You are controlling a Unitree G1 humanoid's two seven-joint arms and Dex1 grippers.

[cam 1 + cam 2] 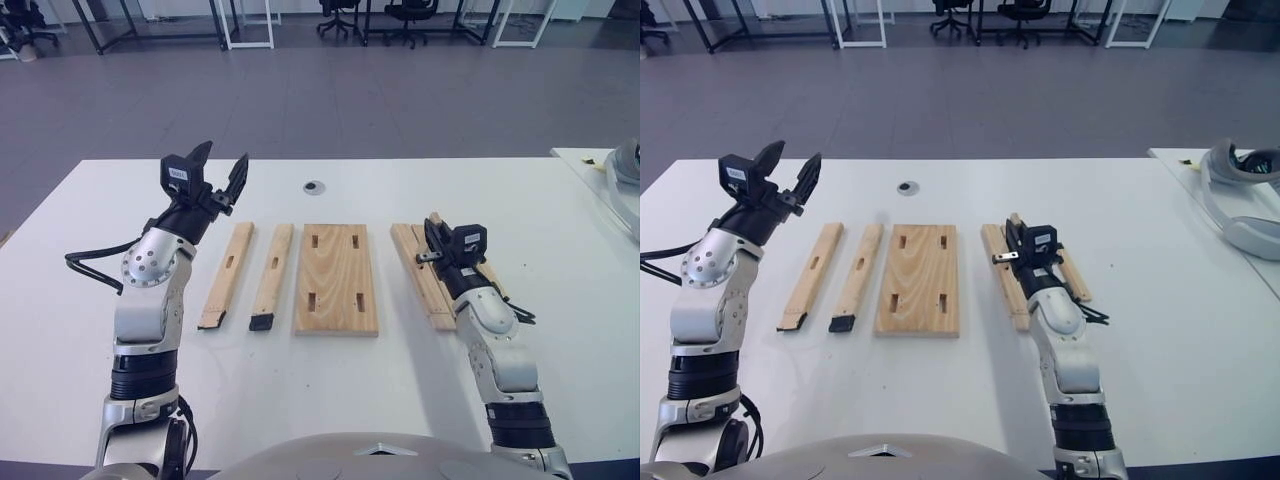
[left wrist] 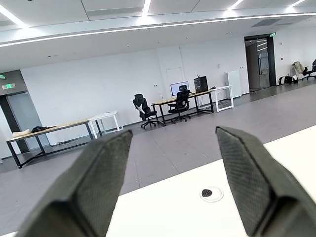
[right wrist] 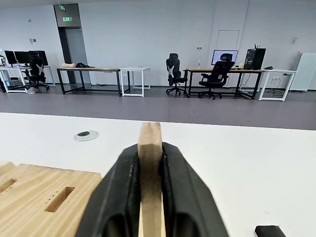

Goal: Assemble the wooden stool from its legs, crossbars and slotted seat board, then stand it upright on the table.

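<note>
Now, right pincer (image 3: 149, 163) — clamped around wooden bar (image 3: 149, 131)

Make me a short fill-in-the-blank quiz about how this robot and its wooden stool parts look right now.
1. The left gripper hangs above the table with its fingers ____.
2. The right gripper is shut on a wooden piece on the robot's ____ of the seat board.
3. The seat board lies flat and shows ____ slots.
4. The two legs beside it each end in a ____ tip.
Missing words: open; right; four; black.
</note>
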